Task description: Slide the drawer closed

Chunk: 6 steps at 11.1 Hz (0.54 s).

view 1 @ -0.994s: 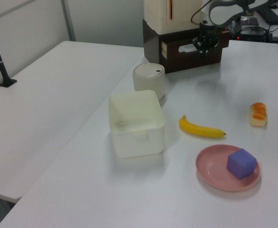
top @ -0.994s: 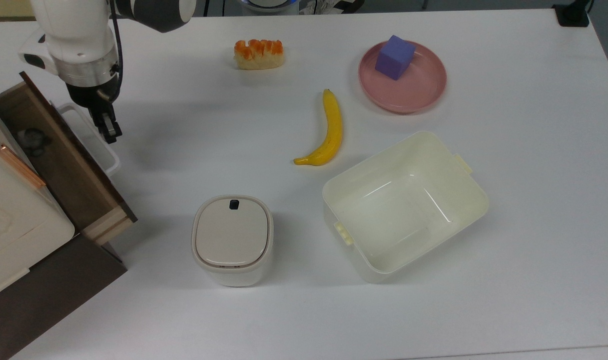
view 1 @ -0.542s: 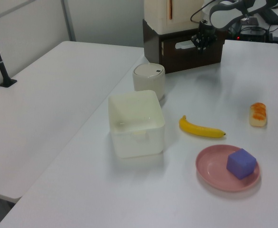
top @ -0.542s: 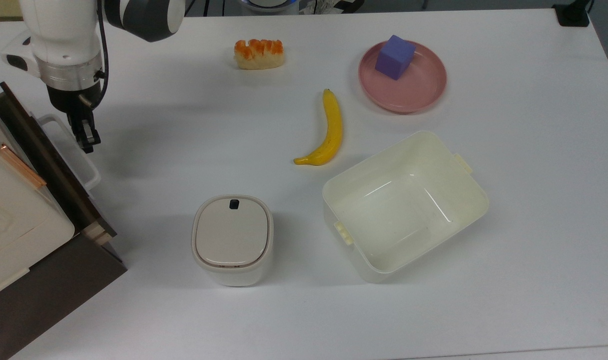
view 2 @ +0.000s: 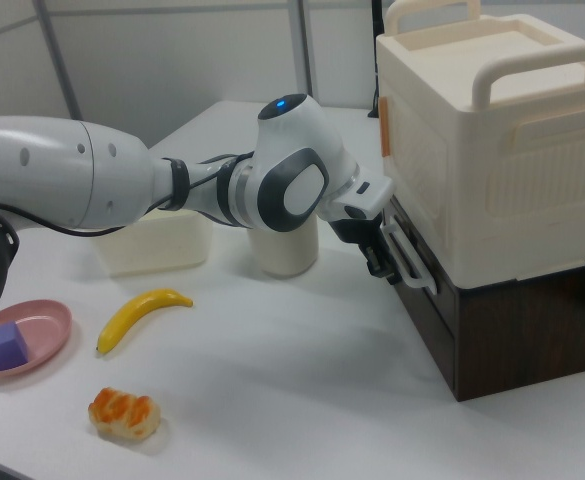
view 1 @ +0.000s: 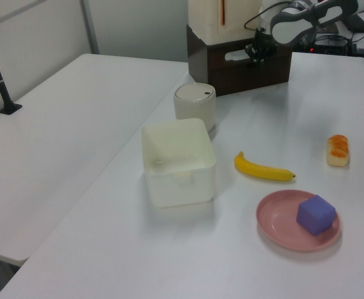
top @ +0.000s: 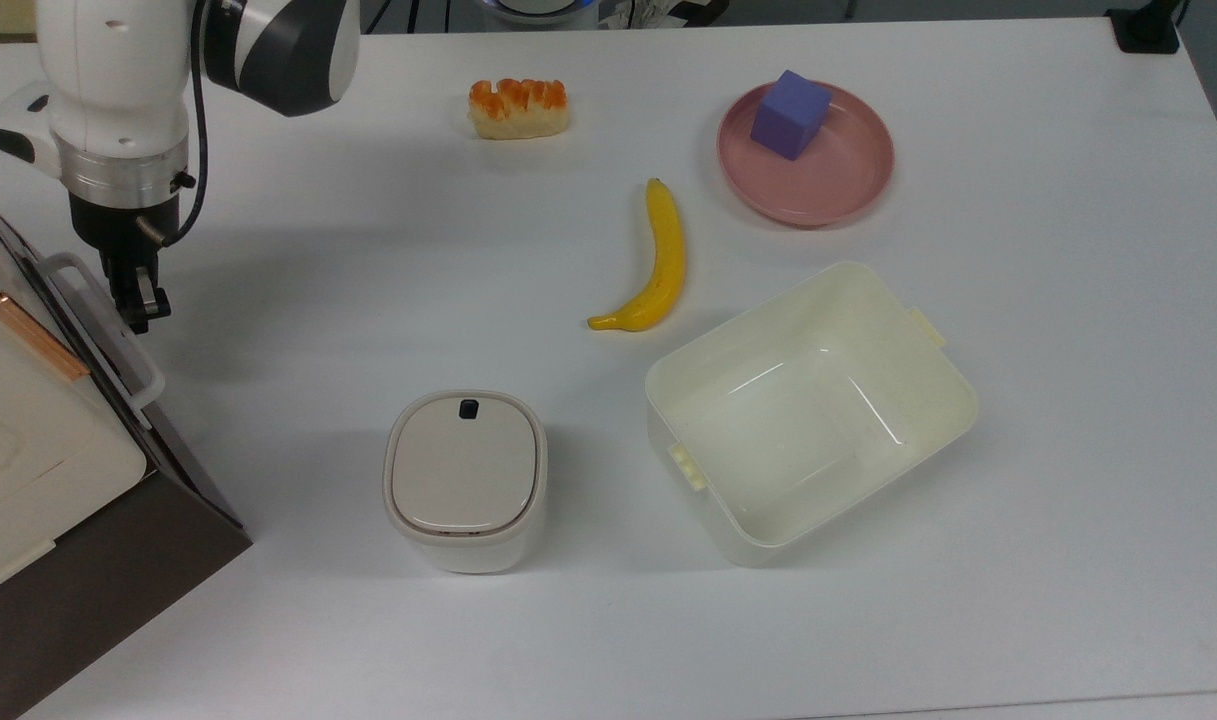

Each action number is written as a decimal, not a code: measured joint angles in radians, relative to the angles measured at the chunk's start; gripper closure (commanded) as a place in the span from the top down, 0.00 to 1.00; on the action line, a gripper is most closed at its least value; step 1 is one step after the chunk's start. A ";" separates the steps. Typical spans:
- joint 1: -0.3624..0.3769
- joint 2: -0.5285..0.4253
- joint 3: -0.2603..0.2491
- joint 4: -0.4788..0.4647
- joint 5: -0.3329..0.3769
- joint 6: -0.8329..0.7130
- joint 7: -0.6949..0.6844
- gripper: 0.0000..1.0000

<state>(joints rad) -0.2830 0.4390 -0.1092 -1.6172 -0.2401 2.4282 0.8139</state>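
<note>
Pulled well out a second ago, with the light-wood box and its dark inside open to the top view; half in a moment later; now pushed home. No wood left showing: just the drawer (top: 40, 292) as a thin dark front edge in line with the cabinet (top: 98, 590), white loop handle (top: 108, 335) standing proud of it. Same in the left view, front panel flush (or near enough) under the cream storage box (view 2: 492, 150).

Gripper (top: 140, 310) carried toward the top view's left along with the drawer, now right against the handle. Fingers look pressed together, nothing between them: pushing, not gripping.

So, by the look of it, closing all but done; at most a last nudge and then a retreat.

Hard to settle: whether a sliver of gap remains at the drawer's seam, since the top view catches the front almost edge-on and cuts the cabinet off at its left border. Also unclear in the right view, with the gripper (view 2: 377, 262) and arm across the handle, is whether the tips touch the bar or the panel behind it. Contents of the drawer now shut from sight.
</note>
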 measured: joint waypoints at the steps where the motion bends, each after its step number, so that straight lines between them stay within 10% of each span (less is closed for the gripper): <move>1: 0.001 0.001 0.000 0.001 -0.017 0.000 0.000 0.00; 6: 0.009 0.016 0.026 -0.012 -0.083 -0.034 -0.203 0.00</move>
<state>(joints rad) -0.2740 0.4548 -0.0837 -1.6293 -0.3229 2.3945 0.6109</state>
